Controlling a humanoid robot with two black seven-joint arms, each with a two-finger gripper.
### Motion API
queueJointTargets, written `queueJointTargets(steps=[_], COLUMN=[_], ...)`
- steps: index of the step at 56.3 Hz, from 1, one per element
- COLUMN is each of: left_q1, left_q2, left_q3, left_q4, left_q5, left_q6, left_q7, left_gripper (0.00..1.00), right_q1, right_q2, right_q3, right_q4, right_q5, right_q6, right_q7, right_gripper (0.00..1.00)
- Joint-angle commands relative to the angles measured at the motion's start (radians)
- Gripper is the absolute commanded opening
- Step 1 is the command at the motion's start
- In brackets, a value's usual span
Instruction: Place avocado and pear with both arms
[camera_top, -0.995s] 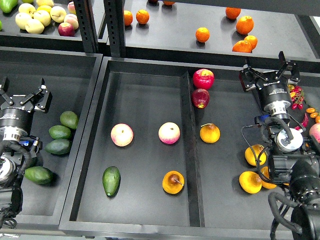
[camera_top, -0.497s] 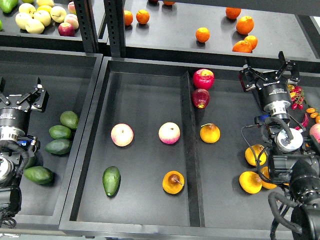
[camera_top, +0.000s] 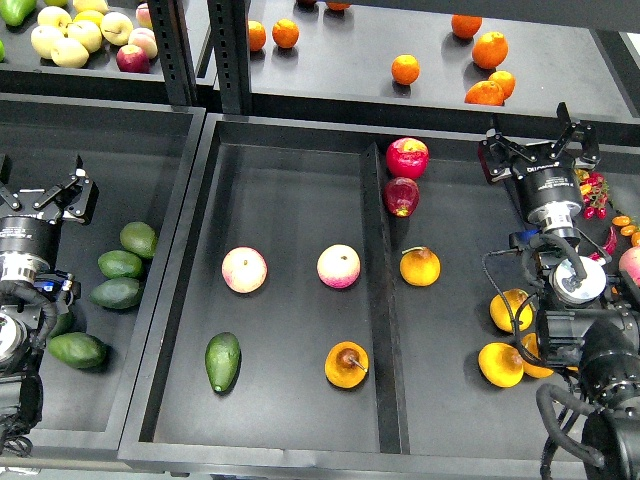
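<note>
Over on the left, the left gripper (camera_top: 40, 200) has drifted a touch outward over the last second and now hangs empty with fingers spread, while the right gripper (camera_top: 540, 150) holds its spot, fingers spread and empty too. That reads as both arms staying nearly still. Down in the tray (camera_top: 290, 170), the avocado (camera_top: 223, 361) and the pear (camera_top: 346, 364) lie near the front edge, well apart from either gripper.
</note>
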Motion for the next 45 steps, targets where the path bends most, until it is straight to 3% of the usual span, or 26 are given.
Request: queueJointTargets(steps=[1,10,13,16,23,30,45], left_q1=[-0.012,-0.020,-0.029,-0.038,-0.080,-0.118,-0.270], left_q2=[0.000,0.000,0.000,0.000,0.000,0.004,0.481], left_q3=[0.012,0.003,0.003,0.006,0.014,0.057,0.622], left_q4=[0.005,-0.001,-0.005,-0.012,-0.053,-0.065,-0.117], left_q5=[0.000,0.000,0.000,-0.002,-0.012,-0.060,-0.339], left_q6=[0.000,0.000,0.000,0.000,0.000,0.000,0.000], left_q7=[0.001,0.002,0.022,0.083,0.381,0.387,0.387], left_gripper=[0.99,0.99,0.99,0.99,0.99,0.95,0.97], right_q1=[-0.002,-0.001,0.001,0.001,0.001,0.001,0.004], right_q2=[0.000,0.000,0.000,0.000,0.000,0.000,0.000], right_q3=[-0.001,-0.001,-0.001,-0.001,-0.001,0.000,-0.001], right_q4=[0.000,-0.002,-0.003,-0.006,-0.011,-0.011,-0.012], right_q5=[0.000,0.000,0.000,0.000,0.003,0.006,0.006], right_q6=[0.000,0.000,0.000,0.000,0.000,0.000,0.000], right_q7=[0.000,0.000,0.000,-0.002,-0.002,-0.002,-0.004], right_gripper=[0.99,0.99,1.00,0.99,0.99,0.99,0.99])
